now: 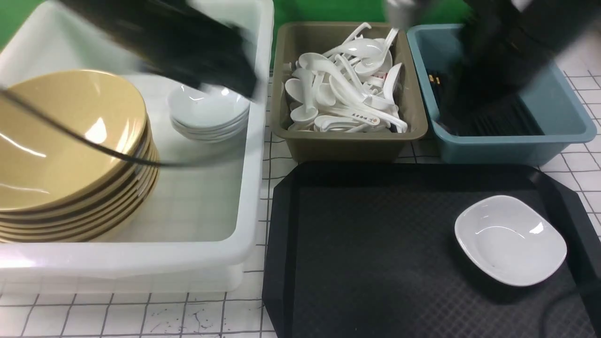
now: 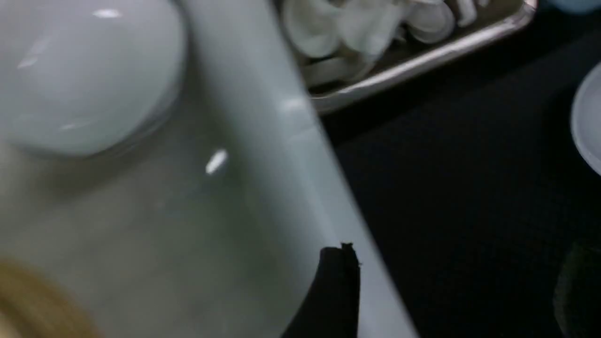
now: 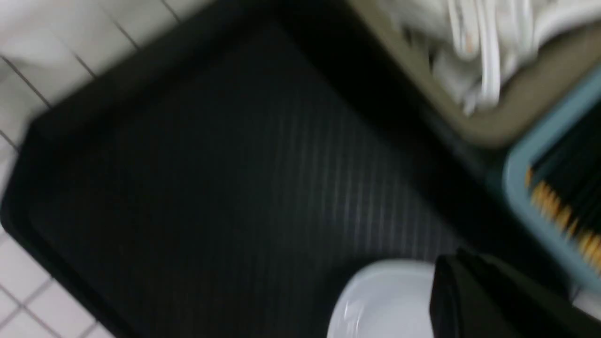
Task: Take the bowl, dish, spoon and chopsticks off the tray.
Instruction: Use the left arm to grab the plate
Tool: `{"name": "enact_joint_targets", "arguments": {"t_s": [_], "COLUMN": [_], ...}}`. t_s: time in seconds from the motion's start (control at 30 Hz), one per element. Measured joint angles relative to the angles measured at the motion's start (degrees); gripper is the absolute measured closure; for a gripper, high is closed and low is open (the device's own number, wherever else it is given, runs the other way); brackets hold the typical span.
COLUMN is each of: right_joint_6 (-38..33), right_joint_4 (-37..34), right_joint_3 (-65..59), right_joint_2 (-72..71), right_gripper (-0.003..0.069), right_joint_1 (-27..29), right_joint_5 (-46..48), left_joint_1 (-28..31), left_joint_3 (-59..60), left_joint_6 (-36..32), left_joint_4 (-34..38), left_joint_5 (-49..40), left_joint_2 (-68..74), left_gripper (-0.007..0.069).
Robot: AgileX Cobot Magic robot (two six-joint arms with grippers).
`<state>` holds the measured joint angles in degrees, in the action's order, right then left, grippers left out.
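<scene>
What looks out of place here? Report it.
Nothing spilled or broken. The yellow bowl stack in the white tub appears to sit tilted rather than level; one white dish sits alone on the tray.

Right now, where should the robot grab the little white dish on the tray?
Probably its rim, pinched from above at the right edge. The dish lies flat, open side up, so the thin upturned rim is all there is to catch, and it sits at the right end of the tray.
</scene>
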<state>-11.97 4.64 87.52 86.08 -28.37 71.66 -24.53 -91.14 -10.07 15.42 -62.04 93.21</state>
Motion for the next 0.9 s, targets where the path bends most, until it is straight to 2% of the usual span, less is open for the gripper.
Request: {"name": "enact_joint_targets", "arguments": {"t_s": [0.13, 0.4, 0.73, 0.9], "right_joint_6": [1.64, 3.88, 4.21, 4.21], "right_joint_4": [-0.28, -0.41, -0.41, -0.41], "right_joint_3": [-11.49, -28.07, -32.36, -32.38], "right_joint_2": [-8.08, -23.92, -32.11, -32.44], "right_gripper": [0.0610, 0.0610, 0.0610, 0.0610], "right_joint_1": [3.54, 10.80, 11.18, 11.18], "right_joint_5": [-0.33, -2.11, -2.16, -2.83], "left_joint_1": [-9.41, -20.13, -25.10, -25.22], "left_joint_3": [-2.06, -17.71, -30.47, -32.22], "left_joint_6": [0.05, 0.17, 1.21, 4.03], "left_joint_4": [0.07, 0.46, 1.50, 1.28], "left_joint_5": [4.17, 5.46, 7.51, 7.91], "left_joint_2": [9.27, 29.17, 42.99, 46.25], "left_gripper": [0.0092, 0.0093, 0.0098, 0.0182]}}
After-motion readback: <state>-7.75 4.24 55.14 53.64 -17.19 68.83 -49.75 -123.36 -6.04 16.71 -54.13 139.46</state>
